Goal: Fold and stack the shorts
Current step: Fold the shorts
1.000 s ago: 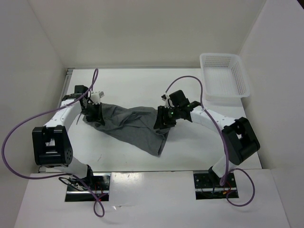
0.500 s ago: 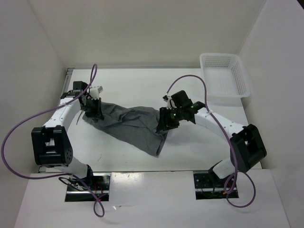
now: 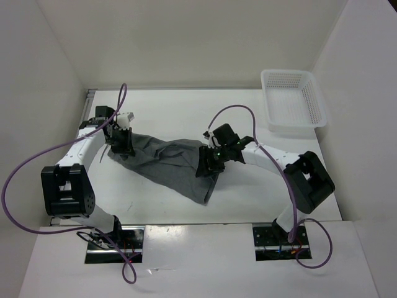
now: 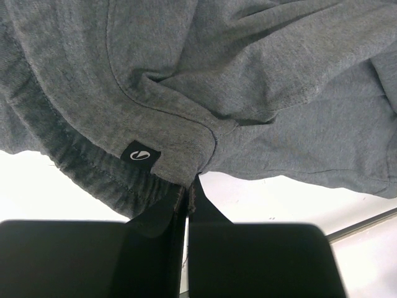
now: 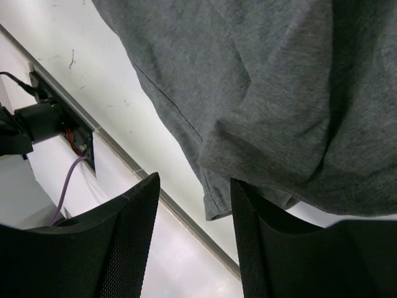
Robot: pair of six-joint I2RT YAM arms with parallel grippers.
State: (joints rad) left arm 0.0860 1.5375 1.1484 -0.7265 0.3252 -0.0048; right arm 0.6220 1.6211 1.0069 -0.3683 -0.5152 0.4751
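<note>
The left gripper [image 4: 187, 197] is pressed together on a thin fold of cloth just below the waistband [image 4: 68, 149], close to a small black label [image 4: 139, 154]. This pinch looks meant to anchor that end so the fabric can be drawn taut. From there the shorts [image 3: 167, 162] run across the middle of the tabletop [image 3: 248, 192] as a rumpled grey band. One leg trails toward the near edge, and nothing is folded flat yet.

The right gripper [image 5: 193, 181] is at the opposite end of the garment with its fingers partly open. A bulging fold and a hem edge [image 5: 214, 208] lie just beyond the gap, and neither finger presses on cloth. It appears to be lined up to take that edge, not holding it.

With one end held and the other free, the arms seem to be preparing to stretch or lift the shorts before a first fold, so the task is at an early stage. The white mesh basket [image 3: 291, 99] sits well apart at the far right corner.
</note>
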